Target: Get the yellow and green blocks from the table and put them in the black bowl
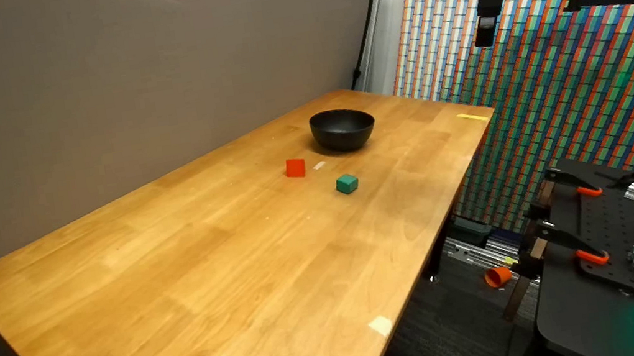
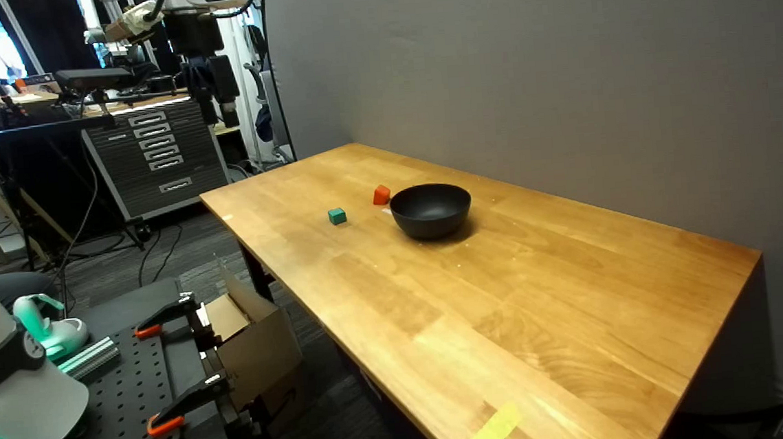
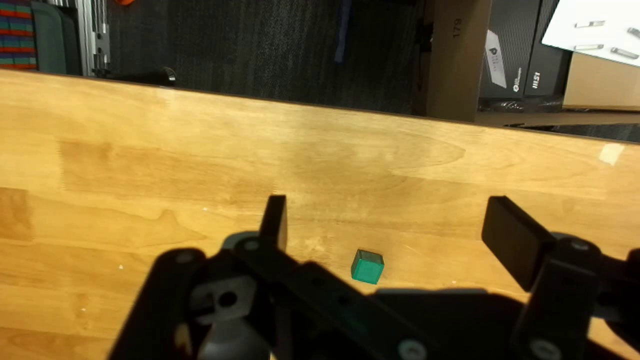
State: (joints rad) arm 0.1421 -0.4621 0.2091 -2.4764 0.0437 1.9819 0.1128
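The green block (image 1: 347,183) rests on the wooden table (image 1: 193,272); it also shows in an exterior view (image 2: 337,216). The red-orange block (image 1: 295,168), the task's yellow one, sits near the black bowl (image 1: 343,133); both exterior views show this block (image 2: 381,195) and the bowl (image 2: 430,217). No block is seen in the bowl. My gripper (image 3: 387,200) is open and empty, high above the table in both exterior views (image 2: 219,114). In the wrist view the green block (image 3: 367,268) appears between the fingers, well below them. The red-orange block and bowl do not show there.
A grey wall (image 1: 91,98) runs along the table's long edge. The robot base stands on a black cart (image 2: 134,375) across a gap from the table. A cardboard box (image 2: 256,346) stands in that gap. Tape strips (image 2: 492,433) mark the table top.
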